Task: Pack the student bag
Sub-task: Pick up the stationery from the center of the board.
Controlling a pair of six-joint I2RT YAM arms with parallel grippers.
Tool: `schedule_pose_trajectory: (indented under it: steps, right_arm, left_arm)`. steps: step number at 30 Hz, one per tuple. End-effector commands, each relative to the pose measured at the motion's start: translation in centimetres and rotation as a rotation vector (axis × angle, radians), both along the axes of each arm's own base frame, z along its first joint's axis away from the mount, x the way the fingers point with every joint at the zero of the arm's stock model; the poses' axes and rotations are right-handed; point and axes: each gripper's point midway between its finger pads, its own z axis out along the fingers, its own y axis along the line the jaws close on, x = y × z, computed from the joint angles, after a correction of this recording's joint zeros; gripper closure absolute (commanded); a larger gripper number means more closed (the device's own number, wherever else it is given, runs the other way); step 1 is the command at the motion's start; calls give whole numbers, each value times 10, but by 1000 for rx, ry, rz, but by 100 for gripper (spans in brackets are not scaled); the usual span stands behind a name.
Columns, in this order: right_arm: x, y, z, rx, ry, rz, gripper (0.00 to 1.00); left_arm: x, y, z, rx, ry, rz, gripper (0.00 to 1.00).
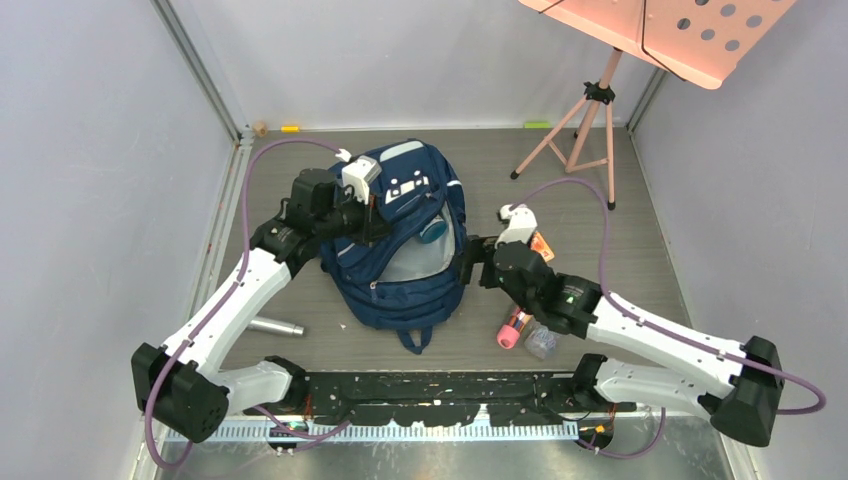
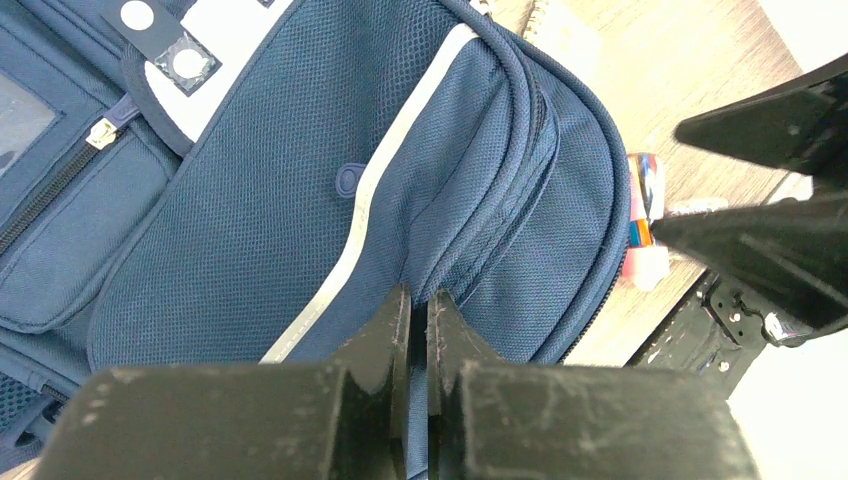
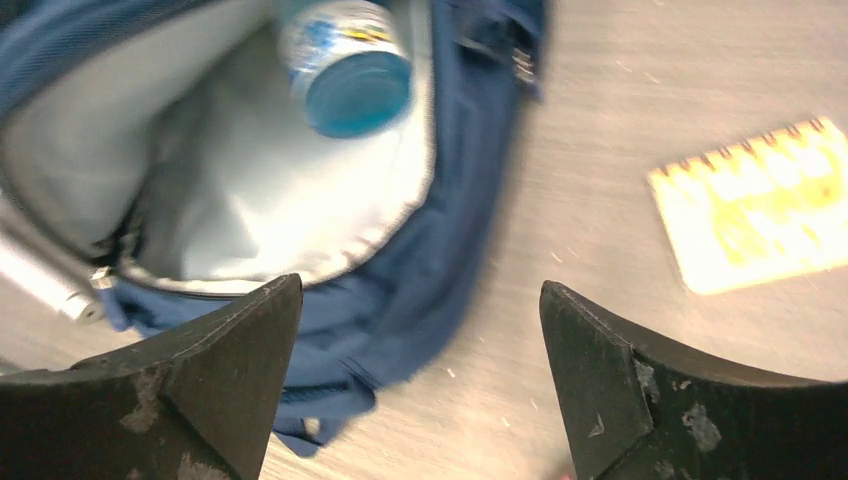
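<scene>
Pale lilac walls enclose grey wood-grain tabletop.

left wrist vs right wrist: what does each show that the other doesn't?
Left wrist only: the navy blue fabric backpack from outside, with pale reflective stripe and white patch, and the left gripper shut on its fabric. Right wrist only: grey lining, blue-capped bottle inside, yellow spiral notebook on the wood-grain table. Both: the backpack and that table.
</scene>
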Motion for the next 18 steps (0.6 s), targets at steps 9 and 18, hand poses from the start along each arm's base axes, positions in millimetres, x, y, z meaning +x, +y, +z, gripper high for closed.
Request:
schedule_pose_trajectory:
  steps: [9,18]
  right_arm:
    - [-54,-131,-91,-294,520,-514,9]
    - [-62,-117,-128,-214,612,-506,18]
  left_arm:
    - [7,4,33,-28,-92,37,100]
    - [8,5,31,-21,-88,39,100]
